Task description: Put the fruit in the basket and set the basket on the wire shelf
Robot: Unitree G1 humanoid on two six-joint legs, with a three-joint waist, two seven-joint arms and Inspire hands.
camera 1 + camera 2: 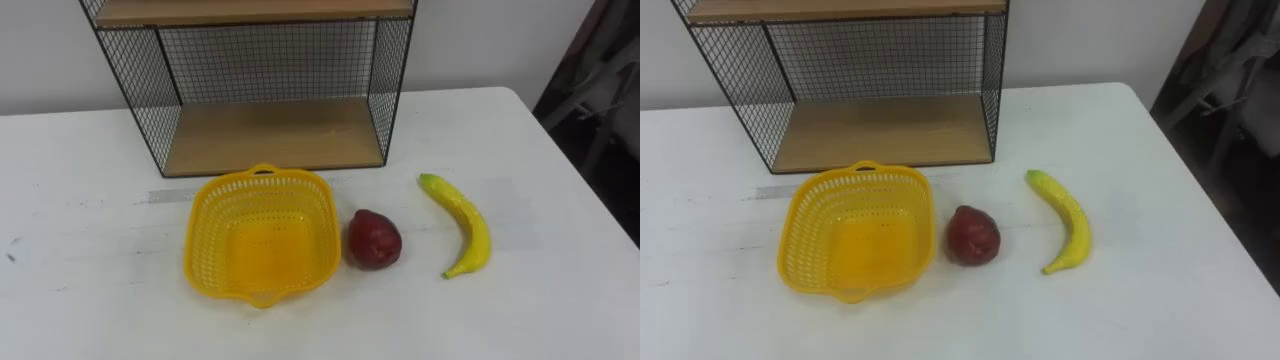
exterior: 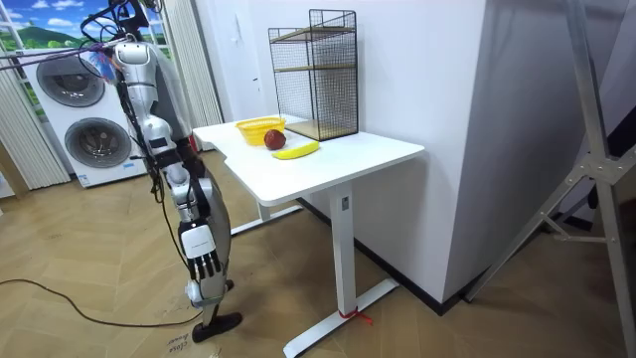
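Observation:
A yellow plastic basket (image 1: pixel 205 236) sits empty on the white table (image 1: pixel 80 200), just in front of the wire shelf (image 1: pixel 275 135). The shelf has black mesh sides and wooden boards, and its lower board is bare. A dark red fruit (image 1: pixel 374 240) lies right beside the basket's right wall. Further right, a yellow banana (image 1: pixel 465 225) lies apart from it, with its green tip pointing away from me. In the room view I stand at the table's long front side, facing the shelf. My right hand (image 2: pixel 202 261) hangs low at my side, away from the table.
The table's right edge (image 1: pixel 590 200) runs close past the banana, with dark clutter (image 1: pixel 600 90) beyond it. In the room view, washing machines (image 2: pixel 79 119) stand behind me and a white partition (image 2: pixel 517 129) rises past the table's far side.

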